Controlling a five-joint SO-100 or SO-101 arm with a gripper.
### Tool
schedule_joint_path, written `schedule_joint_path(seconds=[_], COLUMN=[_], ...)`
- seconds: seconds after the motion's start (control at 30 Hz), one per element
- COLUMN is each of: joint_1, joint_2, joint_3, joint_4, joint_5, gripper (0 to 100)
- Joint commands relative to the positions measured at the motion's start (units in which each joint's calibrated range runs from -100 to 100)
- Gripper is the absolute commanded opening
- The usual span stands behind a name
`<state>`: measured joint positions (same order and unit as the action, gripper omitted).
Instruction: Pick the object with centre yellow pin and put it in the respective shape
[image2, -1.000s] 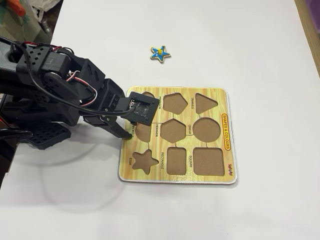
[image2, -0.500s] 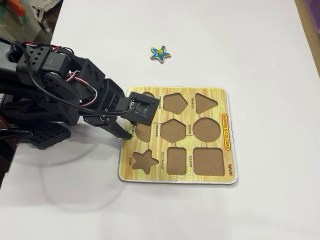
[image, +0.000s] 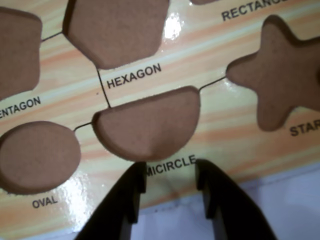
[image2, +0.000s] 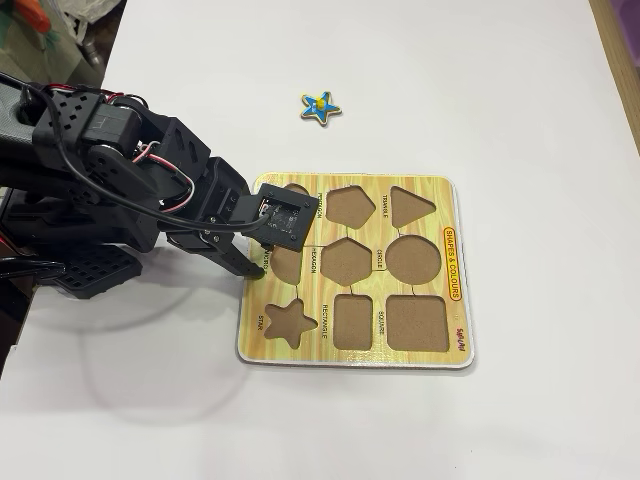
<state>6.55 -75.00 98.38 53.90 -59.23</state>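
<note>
Star piece (image2: 321, 106) lies apart; star recess (image: 285, 77) seems partly cropped.

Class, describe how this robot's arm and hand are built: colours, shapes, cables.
The arm is matt black, blocky plastic, with red, white and black wires looping over its joints. A square black camera housing sits at the wrist. The hand ends in two dark, tapering fingers with flat inner pads.

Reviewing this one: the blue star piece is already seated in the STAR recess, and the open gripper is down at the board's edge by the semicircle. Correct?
Not quite. The fixed view shows the blue star piece lying on the white table, beyond the board; the STAR recess is empty. The rest holds: the open gripper is down by the semicircle recess.
</note>
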Motion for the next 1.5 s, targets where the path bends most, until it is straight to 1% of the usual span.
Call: schedule_joint_path(seconds=[0.0, 0.67, 0.77, 1.07, 1.17, 1.3, 1.47], joint_1=[-0.59, -0.59, -0.49, -0.59, -0.59, -0.79, -5.18], joint_2=[0.36, 2.36, 7.64, 28.97, 34.00, 38.26, 40.36], joint_3=[0.45, 0.09, -3.96, -24.01, -27.61, -30.67, -33.63], joint_4=[1.07, 0.12, 0.12, 0.90, 0.55, 0.98, 0.21], joint_5=[0.18, -0.45, -0.45, -0.45, -0.45, -0.13, -0.50], gripper=[12, 12, 12, 12, 12, 12, 13])
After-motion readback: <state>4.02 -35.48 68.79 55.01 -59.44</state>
